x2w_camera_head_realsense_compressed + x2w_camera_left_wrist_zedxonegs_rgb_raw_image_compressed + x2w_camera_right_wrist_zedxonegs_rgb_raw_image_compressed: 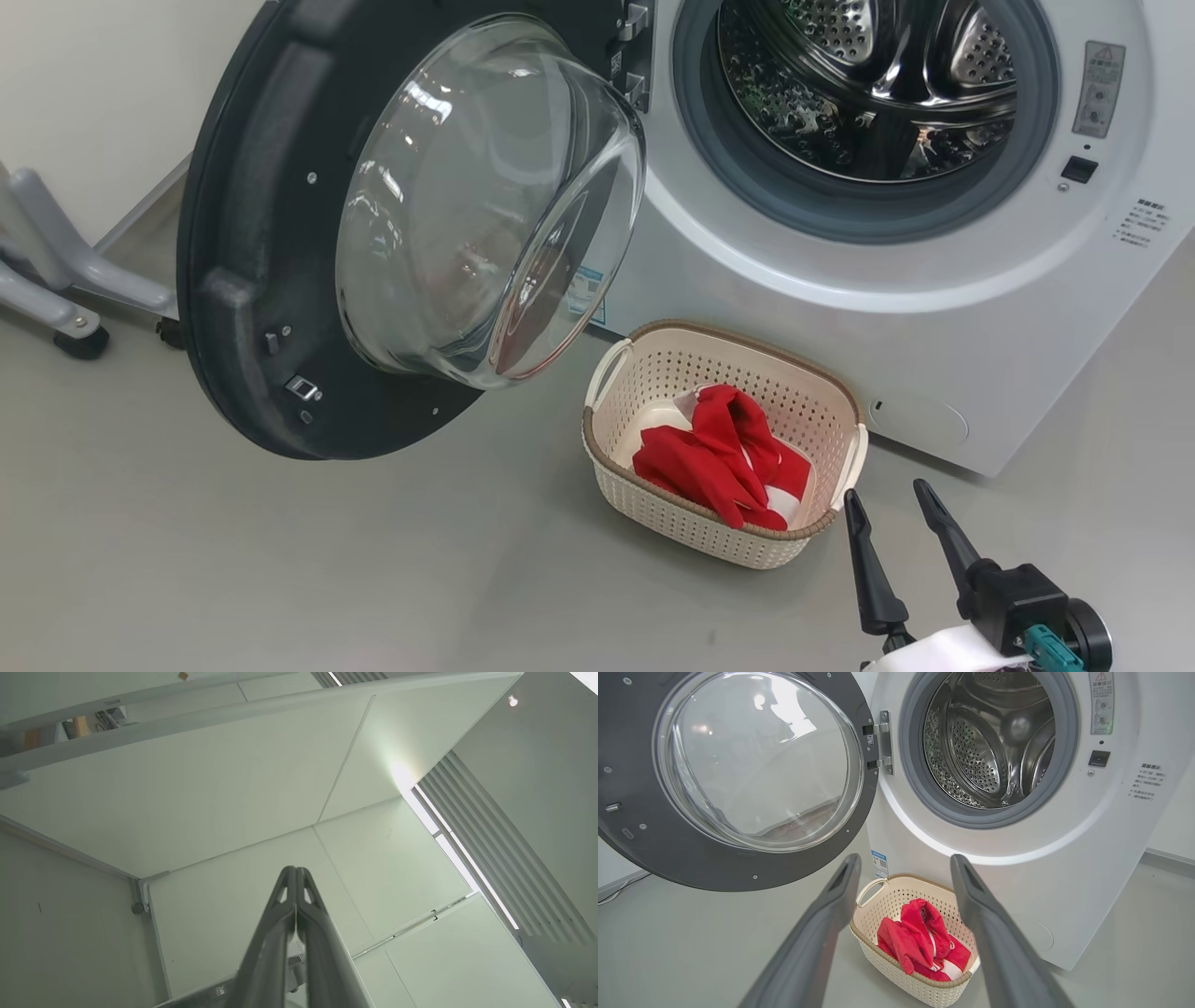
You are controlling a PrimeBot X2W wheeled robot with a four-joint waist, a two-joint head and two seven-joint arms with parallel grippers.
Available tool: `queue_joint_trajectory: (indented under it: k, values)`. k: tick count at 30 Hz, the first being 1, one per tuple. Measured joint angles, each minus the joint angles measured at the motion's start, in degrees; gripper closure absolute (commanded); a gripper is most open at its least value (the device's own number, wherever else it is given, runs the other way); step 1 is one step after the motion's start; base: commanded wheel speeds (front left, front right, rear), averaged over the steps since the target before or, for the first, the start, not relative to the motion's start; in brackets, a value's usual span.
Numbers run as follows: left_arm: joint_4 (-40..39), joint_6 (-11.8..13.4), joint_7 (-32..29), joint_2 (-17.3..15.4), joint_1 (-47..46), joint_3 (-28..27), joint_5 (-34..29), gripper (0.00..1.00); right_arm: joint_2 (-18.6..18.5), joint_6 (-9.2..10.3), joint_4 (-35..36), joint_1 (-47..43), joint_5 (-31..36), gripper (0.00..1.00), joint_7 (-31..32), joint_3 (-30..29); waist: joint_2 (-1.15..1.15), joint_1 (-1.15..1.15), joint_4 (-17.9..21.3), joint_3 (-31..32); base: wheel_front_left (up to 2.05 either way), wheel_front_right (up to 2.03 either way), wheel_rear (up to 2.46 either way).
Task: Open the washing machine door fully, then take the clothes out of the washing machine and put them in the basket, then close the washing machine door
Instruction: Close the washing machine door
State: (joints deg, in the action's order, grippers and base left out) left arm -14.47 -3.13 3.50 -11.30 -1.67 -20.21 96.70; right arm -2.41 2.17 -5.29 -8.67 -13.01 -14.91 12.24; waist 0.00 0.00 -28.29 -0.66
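One step looks left: the clothes point(719, 457) lie in the basket point(709, 537), and the door point(252, 280) hangs wide open. Its latch edge lies far left of the right gripper point(889, 492), which is spread empty beside the basket. The left gripper point(295, 870) is clenched on nothing.

Bright, even light; glare on the washing machine door point(756, 765); the close right gripper point(904, 861) seems blurred.
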Motion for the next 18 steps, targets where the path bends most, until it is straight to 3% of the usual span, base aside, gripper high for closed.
queue_joint_trajectory:
  k: [9, 18]
  values:
    - [12.2, 5.2, -4.5, -6.1, -8.5, -3.1, 6.9, 1.00, -0.4, -0.54, -0.1, 1.1, 0.2, 0.00, 0.0, 0.7, 0.00, 0.00, 1.7, -1.1, 0.00, 0.00, 0.00]
    - [20.1, 7.1, -10.9, -10.1, -12.2, 2.2, 7.7, 1.00, -0.6, -0.85, -0.1, 2.4, 0.6, 0.00, 0.1, 1.2, 0.00, 0.00, 4.1, -2.3, 0.00, 0.00, 0.00]
